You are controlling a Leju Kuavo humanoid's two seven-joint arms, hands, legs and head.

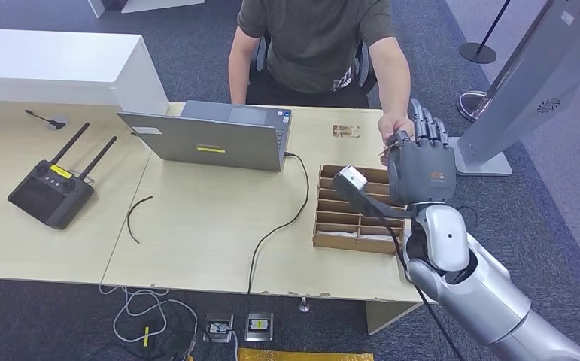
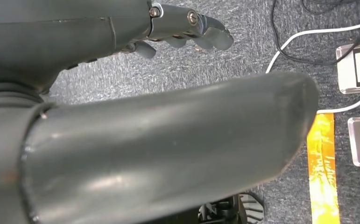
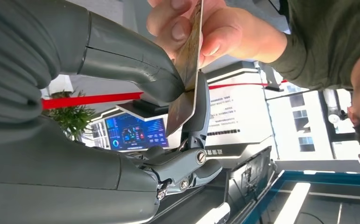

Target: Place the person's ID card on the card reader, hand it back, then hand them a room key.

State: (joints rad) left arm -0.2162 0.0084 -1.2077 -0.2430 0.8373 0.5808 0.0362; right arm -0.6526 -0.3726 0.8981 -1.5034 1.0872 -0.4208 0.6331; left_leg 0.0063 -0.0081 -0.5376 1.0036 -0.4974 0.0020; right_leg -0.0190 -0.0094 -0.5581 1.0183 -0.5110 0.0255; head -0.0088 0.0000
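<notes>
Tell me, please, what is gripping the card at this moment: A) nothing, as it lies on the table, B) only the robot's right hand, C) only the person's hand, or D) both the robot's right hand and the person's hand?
D: in the right wrist view the card is pinched by the right hand while the person's hand grips its other end.

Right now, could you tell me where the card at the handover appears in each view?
Head view: the card is a sliver between the person's hand and the right hand.
Left wrist view: not in it.
Right wrist view: upper centre, pinched by both.
Shared landmark: the person's hand.
</notes>
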